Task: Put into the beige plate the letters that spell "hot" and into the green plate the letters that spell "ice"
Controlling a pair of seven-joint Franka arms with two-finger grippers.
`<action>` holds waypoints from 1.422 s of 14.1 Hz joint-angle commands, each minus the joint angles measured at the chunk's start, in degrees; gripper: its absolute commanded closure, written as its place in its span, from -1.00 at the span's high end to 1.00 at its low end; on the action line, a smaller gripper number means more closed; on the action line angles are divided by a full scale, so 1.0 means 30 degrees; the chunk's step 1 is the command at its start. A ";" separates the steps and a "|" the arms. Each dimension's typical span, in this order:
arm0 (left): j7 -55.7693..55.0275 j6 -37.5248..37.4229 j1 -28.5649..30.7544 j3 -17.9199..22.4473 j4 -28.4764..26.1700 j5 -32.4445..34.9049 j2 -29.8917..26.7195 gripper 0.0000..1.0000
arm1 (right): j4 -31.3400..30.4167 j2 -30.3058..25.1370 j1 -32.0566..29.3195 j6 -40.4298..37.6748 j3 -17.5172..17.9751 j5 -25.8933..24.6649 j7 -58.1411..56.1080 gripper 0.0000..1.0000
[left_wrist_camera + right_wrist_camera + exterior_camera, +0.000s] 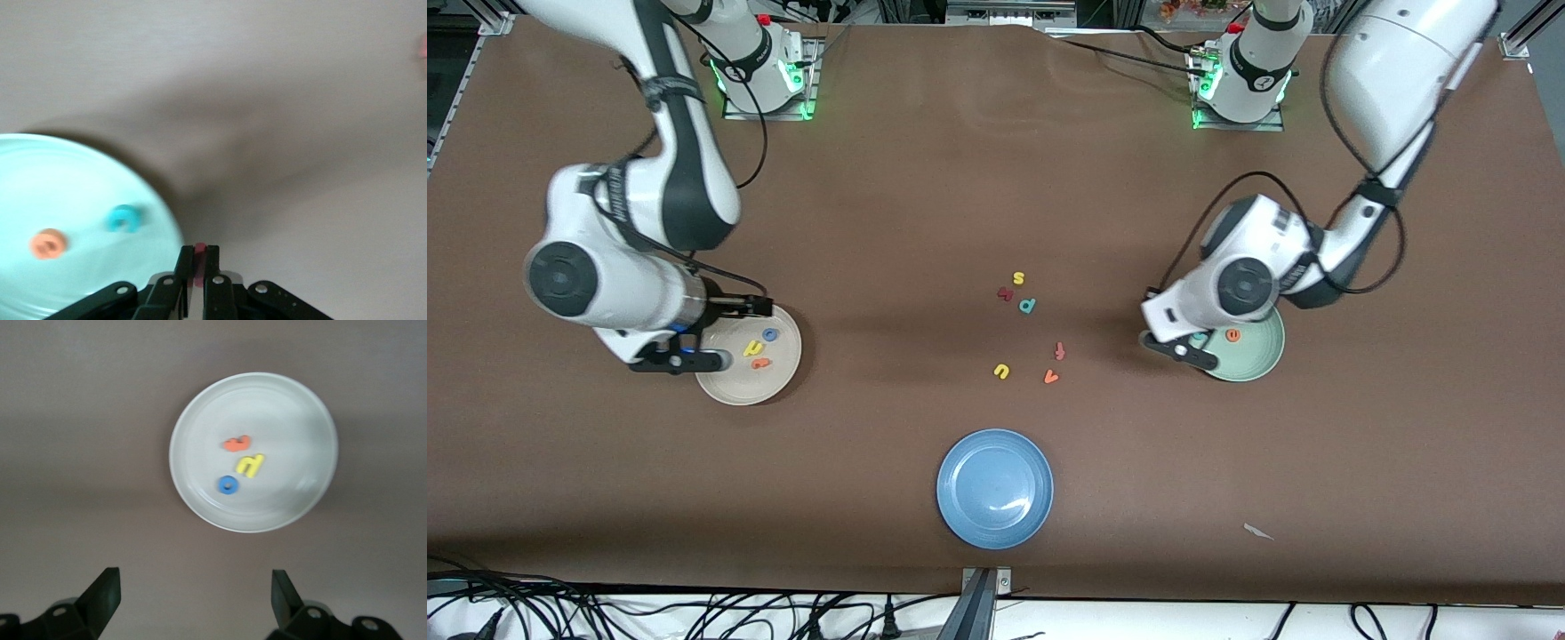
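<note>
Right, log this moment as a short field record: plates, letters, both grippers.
beige plate: holds yellow h, blue o, orange t
green plate: holds orange e, teal c
left gripper: shut on dark red i, at the green plate's rim
right gripper: open, empty, above the beige plate
blue plate: no letters
loose letters: on table between plates
</note>
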 commanded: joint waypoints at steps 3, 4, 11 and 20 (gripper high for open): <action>0.0909 -0.0222 0.1013 0.0320 -0.0015 0.1406 0.0068 -1.00 | -0.1586 -0.3443 -0.3020 -0.1030 0.2234 -0.0878 0.0070 1.00; 0.1286 -0.0077 0.1450 0.0320 -0.0044 0.1582 0.0242 -1.00 | -0.1587 -0.4087 -0.3196 -0.1671 0.2263 -0.1169 0.0041 1.00; 0.2549 0.0131 0.2040 0.0262 -0.0103 0.1525 0.1094 1.00 | -0.1179 -0.7228 -0.3783 -0.4370 0.2615 -0.2022 -0.0018 1.00; 0.2314 -0.3818 0.1162 -0.1262 0.2791 0.1467 -0.1017 1.00 | -0.0066 -0.8108 -0.4223 -0.7360 0.2761 -0.1992 -0.0076 1.00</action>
